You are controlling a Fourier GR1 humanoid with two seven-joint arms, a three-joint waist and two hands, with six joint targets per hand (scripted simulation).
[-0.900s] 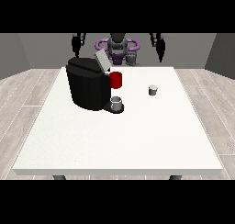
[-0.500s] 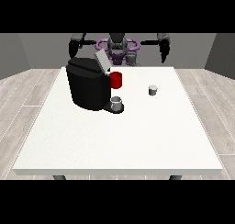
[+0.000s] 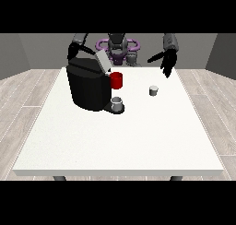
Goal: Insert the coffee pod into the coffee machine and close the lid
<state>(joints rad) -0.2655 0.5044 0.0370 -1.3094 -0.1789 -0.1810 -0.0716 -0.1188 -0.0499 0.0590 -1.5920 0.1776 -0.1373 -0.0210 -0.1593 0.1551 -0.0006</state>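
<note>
The black coffee machine (image 3: 88, 86) stood left with its lid (image 3: 103, 61) raised, the coffee pod (image 3: 154, 91) sitting apart to its right.

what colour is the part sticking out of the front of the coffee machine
Red. The part juts from the black coffee machine above a small grey cup, seen in the front view.
</note>
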